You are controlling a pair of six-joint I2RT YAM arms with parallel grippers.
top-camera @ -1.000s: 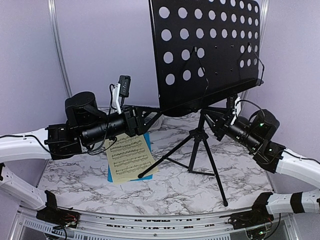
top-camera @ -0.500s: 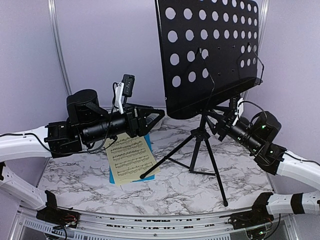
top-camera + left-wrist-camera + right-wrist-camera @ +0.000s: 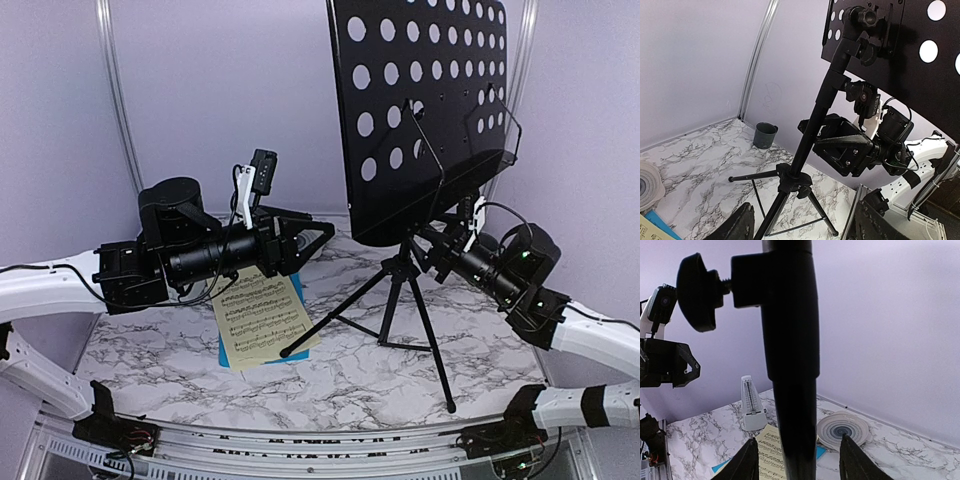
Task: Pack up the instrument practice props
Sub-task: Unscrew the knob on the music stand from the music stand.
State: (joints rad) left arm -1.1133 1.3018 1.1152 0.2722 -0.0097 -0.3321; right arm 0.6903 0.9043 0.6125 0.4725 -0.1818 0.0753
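— Where are you in the pack-up?

— On the biggest piece. The music stand [image 3: 430,110] is upright on its tripod legs at the right middle of the table [image 3: 350,385], desk tilted, not yet folded. My right gripper [image 3: 797,462] straddles its pole [image 3: 790,365] just below the desk. The fingers are spread with a gap on each side, so nothing is pinched. My left gripper [image 3: 300,237] hangs spread and empty, left of the stand, near the pages.

— Next?

— I judge the stand has to collapse. I'd close on the pole to steady it, then work the clamp knob [image 3: 699,292] with my left. The desk looks top-heavy and could tip.

— Anything in the way?

— The yellow page [image 3: 262,318] lies on the blue page [image 3: 228,352], and one tripod foot reaches their edge, so a folding leg could snag them. Further back sit a striped dish [image 3: 842,430], the white metronome [image 3: 751,407] and a dark mug [image 3: 764,135], all apart from the legs
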